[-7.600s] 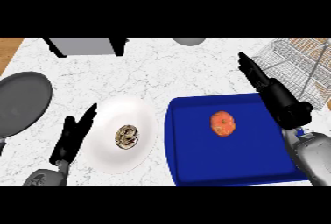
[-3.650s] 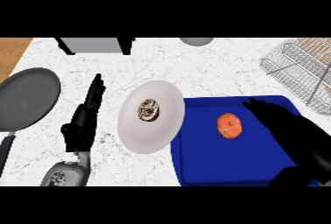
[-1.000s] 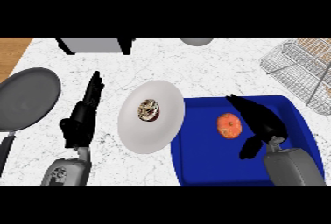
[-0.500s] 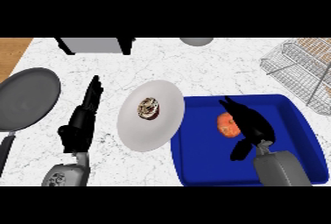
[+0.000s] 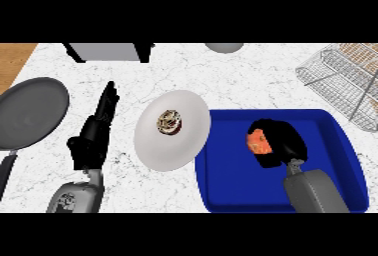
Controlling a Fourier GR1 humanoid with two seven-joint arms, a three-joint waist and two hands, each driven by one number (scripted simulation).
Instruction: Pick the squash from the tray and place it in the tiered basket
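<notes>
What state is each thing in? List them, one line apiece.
squash: in the tray, right hand curled round it
tray: flat on the counter
right hand: shut on the squash
left hand: open, resting
plate: holds a small food item
tiered basket: empty as far as visible

Bright, even light, faint shadows on the pale counter (image 5: 221, 70), no glare

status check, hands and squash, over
Right hand curled round squash, not yet lifted off blue tray. Left hand open, resting left of plate. Wire basket upper right, nothing between.
</notes>
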